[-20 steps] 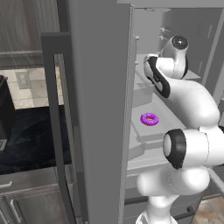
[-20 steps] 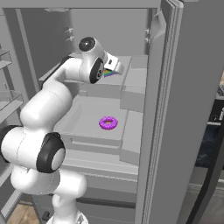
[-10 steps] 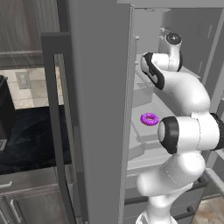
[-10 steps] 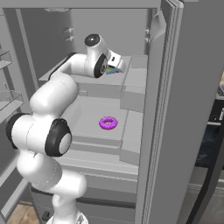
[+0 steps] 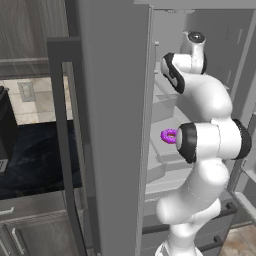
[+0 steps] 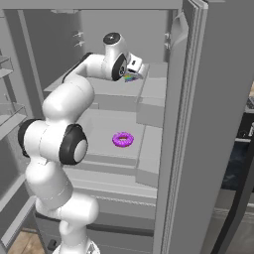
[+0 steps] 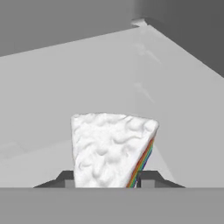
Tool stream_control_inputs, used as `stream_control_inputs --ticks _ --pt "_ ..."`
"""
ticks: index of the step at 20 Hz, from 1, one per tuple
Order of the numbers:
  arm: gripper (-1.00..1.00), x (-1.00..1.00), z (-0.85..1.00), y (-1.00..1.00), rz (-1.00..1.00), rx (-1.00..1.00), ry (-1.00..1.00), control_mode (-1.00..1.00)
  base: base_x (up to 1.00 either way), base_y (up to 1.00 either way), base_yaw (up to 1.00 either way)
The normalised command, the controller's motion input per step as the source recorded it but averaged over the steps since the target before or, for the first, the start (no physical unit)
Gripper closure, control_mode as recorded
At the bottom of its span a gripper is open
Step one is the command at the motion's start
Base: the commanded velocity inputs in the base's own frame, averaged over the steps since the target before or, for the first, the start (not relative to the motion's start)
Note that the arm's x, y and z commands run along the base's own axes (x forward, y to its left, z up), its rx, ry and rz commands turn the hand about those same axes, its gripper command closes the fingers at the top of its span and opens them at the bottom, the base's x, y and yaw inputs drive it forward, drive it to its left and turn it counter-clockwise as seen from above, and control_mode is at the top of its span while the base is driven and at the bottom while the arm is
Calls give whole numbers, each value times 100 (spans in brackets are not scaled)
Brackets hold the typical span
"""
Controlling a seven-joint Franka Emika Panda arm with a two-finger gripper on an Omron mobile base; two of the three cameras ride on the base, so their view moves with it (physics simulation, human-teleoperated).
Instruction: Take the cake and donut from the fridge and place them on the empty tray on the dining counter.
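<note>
The cake (image 7: pixel 109 148), a white-iced wedge with rainbow layers down its right side, fills the gap between my two dark fingertips in the hand view. My gripper (image 6: pixel 134 69) is shut on it over the fridge's upper shelf (image 6: pixel 111 92), where the cake (image 6: pixel 130 77) shows as a bit of rainbow colour under the hand. The purple-pink donut (image 6: pixel 122 139) lies flat on the shelf below, apart from the gripper, and the donut (image 5: pixel 168 135) peeks out beside my forearm in the left base view. The fridge (image 5: pixel 110 125) stands open around the arm.
The open fridge door (image 6: pixel 198 124) stands close on the right of the arm. Grey drawer boxes (image 6: pixel 151 106) line the right side of the shelves. A dark counter top (image 5: pixel 35 150) lies to the left behind the other door.
The arm has folded upward and its elbow has swung in toward the fridge. The hand with the cake has shifted slightly right over the upper shelf. The donut has not moved.
</note>
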Motion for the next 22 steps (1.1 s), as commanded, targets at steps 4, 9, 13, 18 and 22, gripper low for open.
stream_control_inputs --ticks 4,9,13,18,22 --pt "100 6 -17 -13 0 0 1 -100 0 0 0" --pt "100 -34 -1 0 0 0 -2 -100 0 0 0" --pt "100 -82 14 0 0 0 -10 -100 0 0 0" --pt "100 -92 2 6 3 0 -10 -100 0 0 0" --pt "100 -100 28 31 4 0 -6 -100 0 0 0"
